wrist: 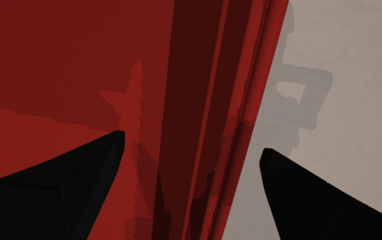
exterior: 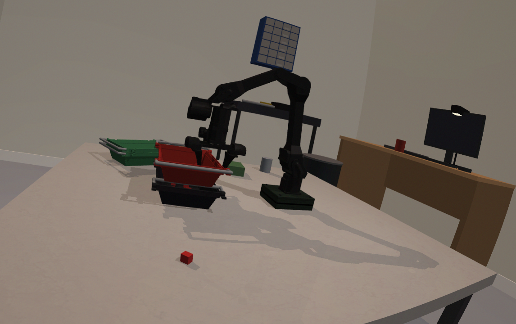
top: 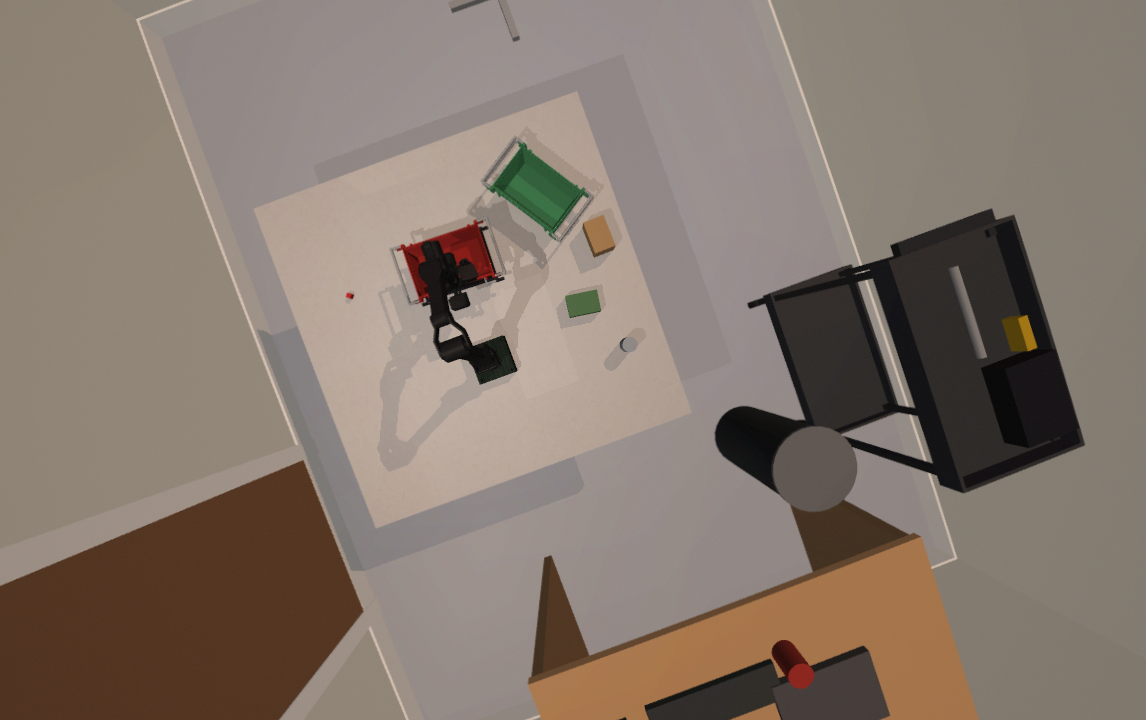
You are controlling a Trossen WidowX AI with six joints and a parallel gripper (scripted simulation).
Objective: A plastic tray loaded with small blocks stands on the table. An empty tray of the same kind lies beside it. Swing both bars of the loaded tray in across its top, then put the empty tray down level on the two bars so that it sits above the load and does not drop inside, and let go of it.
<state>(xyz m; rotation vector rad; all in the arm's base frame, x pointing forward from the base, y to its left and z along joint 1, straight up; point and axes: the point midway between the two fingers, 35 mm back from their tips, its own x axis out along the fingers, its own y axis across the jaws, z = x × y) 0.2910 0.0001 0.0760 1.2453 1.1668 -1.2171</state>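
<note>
The empty red tray (top: pixel 476 243) (exterior: pixel 191 176) (wrist: pixel 77 50) sits about level above the black loaded tray (exterior: pixel 187 198). Its own wire bars are out over its ends. A grey bar (exterior: pixel 203 185) of the black tray lies across its near end under the red tray; the far bar is hidden. Some red blocks show in the gap between the trays. My gripper (exterior: pixel 212 164) (wrist: pixel 194 147) is open around the red tray's side wall, one finger inside the tray and one outside, with space between each fingertip and the wall in the wrist view.
A green tray (top: pixel 541 190) (exterior: pixel 138 158) stands beyond the stack. An orange block (top: pixel 598 235), a green block (top: pixel 582 303) (exterior: pixel 237 168) and a grey cylinder (top: pixel 628 343) (exterior: pixel 265 164) stand to one side. A small red cube (top: pixel 349 295) (exterior: pixel 186 257) lies on the opposite side.
</note>
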